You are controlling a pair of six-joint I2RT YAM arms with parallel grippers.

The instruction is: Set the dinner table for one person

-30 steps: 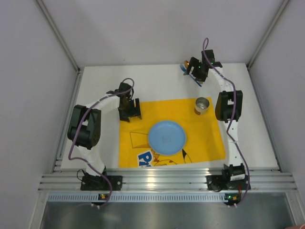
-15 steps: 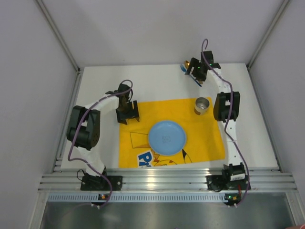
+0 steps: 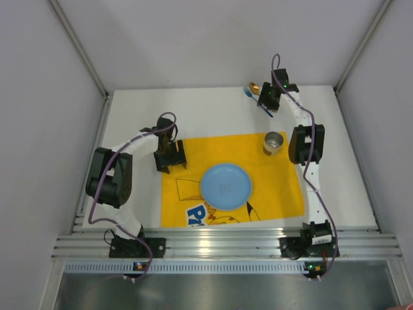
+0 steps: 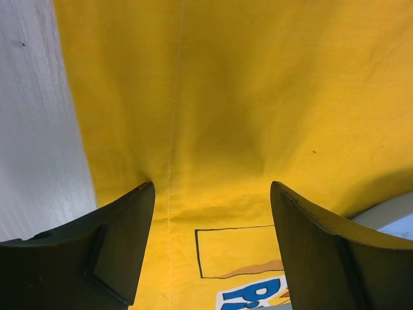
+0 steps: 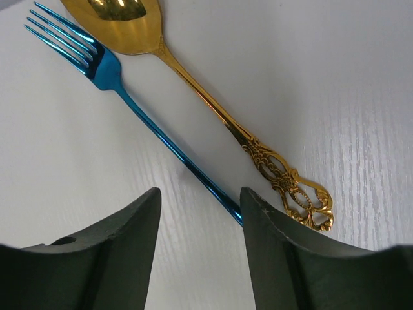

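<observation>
**Step in hand (judged):** pick-up of the slim blue metal fork (image 5: 148,119) by the right gripper (image 5: 199,210).

**1. Condition**
- The large white matte surface (image 3: 213,110), edged by an aluminium rail, spans the cell ahead of both arm bases and carries everything.
- The yellow printed cloth placemat (image 3: 193,194) lies on the middle of the surface. It bears the round blue plate (image 3: 226,185) and, near its far right corner, the small metal cup (image 3: 273,143).
- The fork and the ornate gold spoon (image 5: 206,92) lie side by side off the placemat, at the far right of the surface. They are close together, with a narrow gap between the stems.
- Right fingers: about half open and holding nothing, straddling the end of the fork handle. The spoon's filigree end sits just beside one finger.
- Left gripper (image 4: 211,213): fingers wide apart and empty, low over the placemat's far left corner.

**2. Procedure**
- Lower until the tips meet the surface. The fork is thin and flat, so a high closure is likely to skid over it.
- Offset or rotate slightly away from the spoon before closing; otherwise both handles may be caught.
- Close across the handle, not along it. Grip nearer mid-stem if reach allows, to limit droop.
- Lift straight up before travelling to a spot on the placemat beside the plate.
</observation>
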